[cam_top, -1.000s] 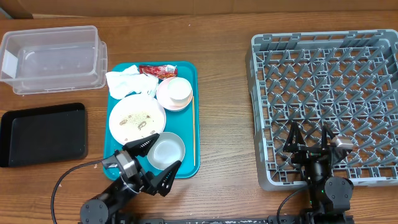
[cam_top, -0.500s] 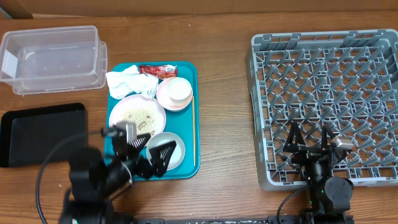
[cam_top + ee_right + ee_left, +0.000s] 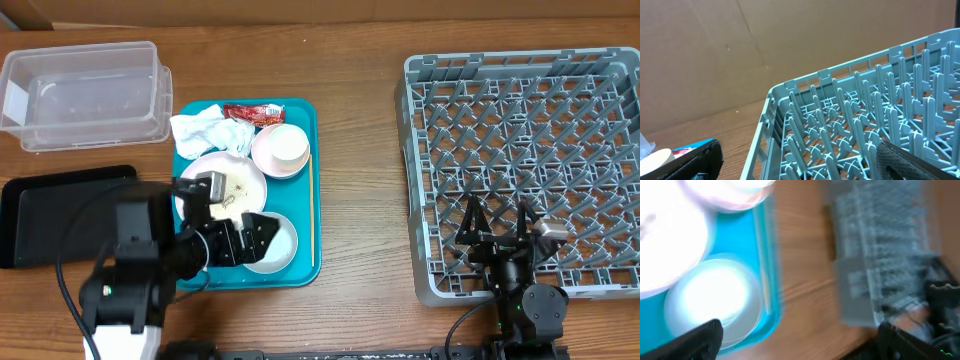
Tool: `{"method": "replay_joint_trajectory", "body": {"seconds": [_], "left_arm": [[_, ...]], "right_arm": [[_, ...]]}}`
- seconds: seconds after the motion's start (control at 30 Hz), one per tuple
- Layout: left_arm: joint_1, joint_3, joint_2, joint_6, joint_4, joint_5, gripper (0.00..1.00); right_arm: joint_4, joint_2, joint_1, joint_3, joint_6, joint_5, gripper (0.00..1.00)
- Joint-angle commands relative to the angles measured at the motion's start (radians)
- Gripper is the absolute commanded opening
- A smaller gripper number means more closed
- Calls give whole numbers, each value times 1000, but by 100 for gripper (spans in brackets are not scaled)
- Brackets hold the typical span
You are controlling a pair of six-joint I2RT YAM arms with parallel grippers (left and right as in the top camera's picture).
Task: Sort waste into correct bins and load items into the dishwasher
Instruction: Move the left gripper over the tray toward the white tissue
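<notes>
Swung in over the last second with the left hand — off the near edge of the teal tray and across, now reaching rightward high over the pale grey-blue bowl. Spread wide in the left wrist view, nothing between the fingers; heavily blurred there, so likely mid-motion. Well clear of the bowl, not touching it.

No shift anywhere else. Still on the teal tray: large pink plate carrying rice grains and scraps, white cup on the pink saucer, crumpled napkin, red wrapper, chopstick along the right side. Nothing in the clear tub or the black tray. Nothing yet in the dish rack at the right of the tabletop. Parked as before over its near edge, the right hand — also spread wide, empty.

Reads as the left hand still on the move, not lining up a grasp on the bowl; all sorting and loading yet to do.
</notes>
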Motion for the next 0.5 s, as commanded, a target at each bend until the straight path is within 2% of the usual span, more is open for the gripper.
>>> {"method": "replay_joint_trajectory", "body": {"seconds": [0.0, 0.1, 0.23, 0.37, 0.47], "left_arm": [[-19, 132, 87, -2, -159, -362, 100], [-19, 166, 124, -12, -171, -366, 100], [-19, 165, 151, -71, -97, -338, 100], [-19, 165, 192, -131, -116, -338, 100], [-19, 165, 230, -135, -78, -341, 100]], "right_arm": [[4, -11, -3, -10, -3, -2, 100], [4, -11, -3, -10, -3, -2, 100], [4, -11, -3, -10, -3, -2, 100], [4, -11, -3, -10, -3, -2, 100], [4, -11, -3, -10, -3, -2, 100]]}}
